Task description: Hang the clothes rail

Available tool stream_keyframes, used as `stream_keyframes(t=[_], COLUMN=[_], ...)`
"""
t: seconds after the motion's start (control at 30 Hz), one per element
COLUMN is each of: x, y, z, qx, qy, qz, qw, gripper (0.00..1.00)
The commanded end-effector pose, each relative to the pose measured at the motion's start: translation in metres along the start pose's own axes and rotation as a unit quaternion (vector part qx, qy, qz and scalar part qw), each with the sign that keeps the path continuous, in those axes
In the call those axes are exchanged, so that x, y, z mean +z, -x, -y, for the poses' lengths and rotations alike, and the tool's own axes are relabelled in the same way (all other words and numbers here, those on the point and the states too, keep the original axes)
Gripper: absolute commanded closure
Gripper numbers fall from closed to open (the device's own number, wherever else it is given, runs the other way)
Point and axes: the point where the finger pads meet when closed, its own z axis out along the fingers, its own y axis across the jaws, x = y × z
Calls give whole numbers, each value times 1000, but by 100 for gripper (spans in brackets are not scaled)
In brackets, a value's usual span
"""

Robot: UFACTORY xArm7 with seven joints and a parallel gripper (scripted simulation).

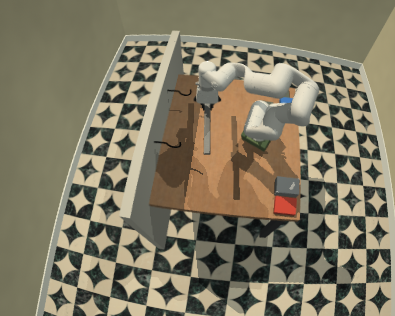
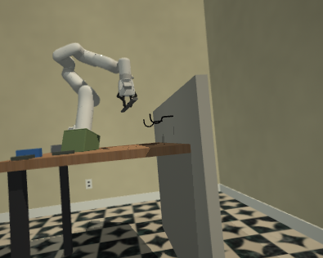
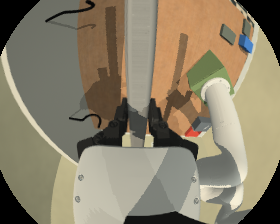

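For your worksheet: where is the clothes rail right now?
In the top view the clothes rail hangs above the table, clamped in the end effector, just right of the hooks.

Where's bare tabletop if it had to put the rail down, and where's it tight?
Free: the wood strip between the wall panel and the arm's green base, running toward the near edge left of the grey and red boxes. The held clothes rail hangs above that strip in the gripper. Tight: beside the two wall hooks, and the base-and-boxes side.
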Motion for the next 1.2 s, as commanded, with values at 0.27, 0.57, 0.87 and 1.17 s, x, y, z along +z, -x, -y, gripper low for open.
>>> stream_keyframes(t=[0.27,0.57,0.87,1.17], x=[-1,-1,-1,-1], y=[0,0,0,0], z=[1,1,1,1], qx=[31,49,56,56], qy=[-2,-2,-2,-2], qz=[-1,-1,-1,-1], qw=[1000,999,998,998], gripper=[100,100,100,100])
